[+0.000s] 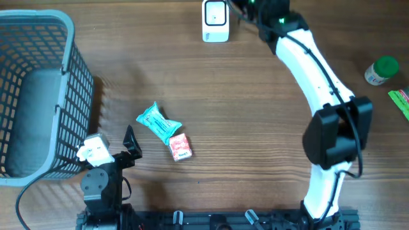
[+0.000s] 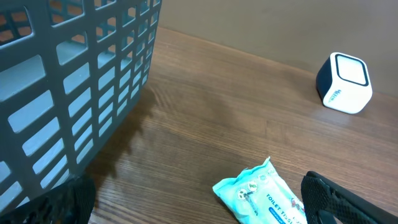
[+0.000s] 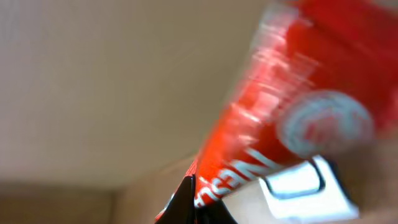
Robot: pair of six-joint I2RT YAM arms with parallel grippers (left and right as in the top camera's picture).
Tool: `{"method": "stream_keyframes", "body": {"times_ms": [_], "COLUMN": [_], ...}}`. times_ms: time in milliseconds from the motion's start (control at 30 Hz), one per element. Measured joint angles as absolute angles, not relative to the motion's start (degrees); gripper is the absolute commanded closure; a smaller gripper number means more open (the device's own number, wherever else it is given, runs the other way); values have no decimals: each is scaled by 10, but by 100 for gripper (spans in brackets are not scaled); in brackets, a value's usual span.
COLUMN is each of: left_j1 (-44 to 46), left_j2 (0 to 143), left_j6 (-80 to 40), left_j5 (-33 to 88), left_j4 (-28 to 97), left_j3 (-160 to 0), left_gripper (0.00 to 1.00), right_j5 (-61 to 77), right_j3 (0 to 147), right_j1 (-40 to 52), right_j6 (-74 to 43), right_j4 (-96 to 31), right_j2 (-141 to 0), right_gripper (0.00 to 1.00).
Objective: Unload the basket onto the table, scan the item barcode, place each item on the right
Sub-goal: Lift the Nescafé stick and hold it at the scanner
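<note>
- right gripper (image 1: 246, 9) clamped on blurry red packet (image 3: 280, 112), far side, just beside white scanner (image 1: 215, 20)
- left gripper (image 1: 114, 150) wide, holding nothing, near side by grey basket (image 1: 80, 96)

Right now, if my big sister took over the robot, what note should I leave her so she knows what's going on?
Left gripper: open and empty, low beside the basket.
Right gripper: shut on a red packet, held close to the scanner at the far side of the table.
Waiting: teal tissue pack with a small red box beside it; green-capped bottle far right.
Done: the red packet is up at the scanner.
Left: the wrist view is blurred, so a finished scan can't be confirmed. Probably show its barcode, then the other items.
</note>
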State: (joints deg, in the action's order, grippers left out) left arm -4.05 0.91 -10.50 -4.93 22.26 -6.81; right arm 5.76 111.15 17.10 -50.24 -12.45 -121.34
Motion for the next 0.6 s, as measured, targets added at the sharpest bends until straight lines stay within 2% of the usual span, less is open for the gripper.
{"method": "stream_keyframes", "body": {"times_ms": [100, 233, 467, 600], "left_j1": [-41, -41, -41, -41], "left_j2": [9, 9, 9, 9], "left_j6": [-105, -105, -105, -105], "left_j5": [-49, -49, -49, -49], "left_j4": [223, 223, 223, 223], "left_j3": [-68, -68, -68, -68], "left_gripper": [0, 0, 0, 0], "right_j5": [24, 14, 8, 15], "right_j3": [1192, 1200, 1202, 1204], "right_j1": [171, 171, 175, 175], "right_j6": [-484, -483, -492, -582], "right_j4": [-133, -140, -163, -243], "right_j2": [-1296, -1391, -1407, -1407], "right_gripper": [95, 95, 95, 95]}}
